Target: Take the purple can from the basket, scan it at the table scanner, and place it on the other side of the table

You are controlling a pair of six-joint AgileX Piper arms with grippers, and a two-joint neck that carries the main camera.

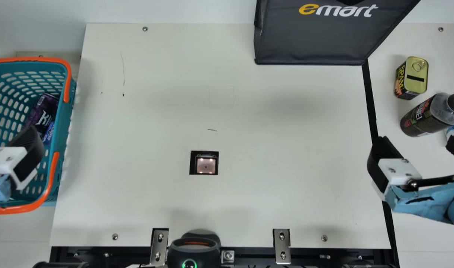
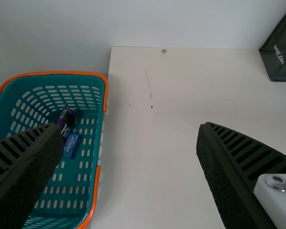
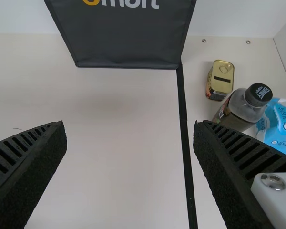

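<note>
in the main view, the purple can (image 1: 42,111) lay at the left of the frame, a smooth printed cylinder inside the teal plastic basket (image 1: 26,59), with its slotted walls and glossy orange rim. a blue packet (image 1: 49,133) was just beside it. the left gripper (image 1: 20,160) hung over the basket, a ridged black finger at lower left. the scanner (image 1: 206,165), a lit square in a black surround, sat below the centre of the matte cream table (image 1: 156,93). the right gripper (image 1: 417,141) was at right with its 2 fingers apart, below a squarish gold-topped tin (image 1: 418,78) and a clear-shouldered bottle (image 1: 422,117). a dark fabric bag (image 1: 312,41) stood at the top.

in the left wrist view, the 2 ribbed fingers were spread wide with nothing between them; the can was left of centre.

in the right wrist view, the fingers were likewise wide open and empty, and a crinkled blue-and-white pouch (image 3: 282,125) was at the right edge.
</note>
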